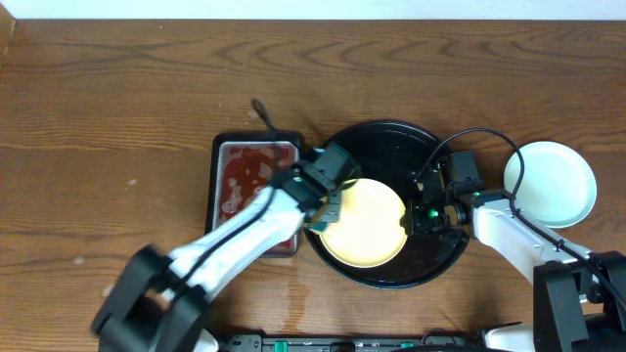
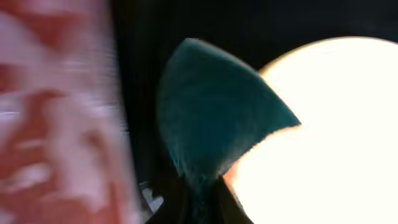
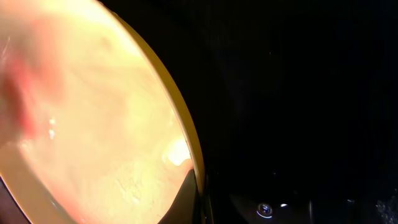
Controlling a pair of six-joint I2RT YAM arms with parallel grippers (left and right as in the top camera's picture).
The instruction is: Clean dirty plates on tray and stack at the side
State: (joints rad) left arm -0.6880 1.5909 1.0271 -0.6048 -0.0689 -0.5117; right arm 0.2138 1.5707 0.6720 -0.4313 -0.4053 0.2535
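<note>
wooden table [image 1: 98, 98]: brown boards, with a pale wall strip [image 1: 293, 8] along the far edge.
tray [image 1: 391, 137]: glossy black, toward the front edge, right of centre.
metal tray [image 1: 245, 171]: just left of it, holding red liquid.
yellow plate [image 1: 367, 225]: on the tray's front-left part, within reach of both my arms.
white plate [image 1: 550, 184]: off the tray, near the right edge; likely the clean stack.
right pincer [image 1: 423, 210]: pressed together on the yellow plate's right rim, I judge to steady it.
left pincer [image 1: 328, 200]: pinching a teal sponge [image 2: 211, 118] at the left rim, for wiping.
</note>
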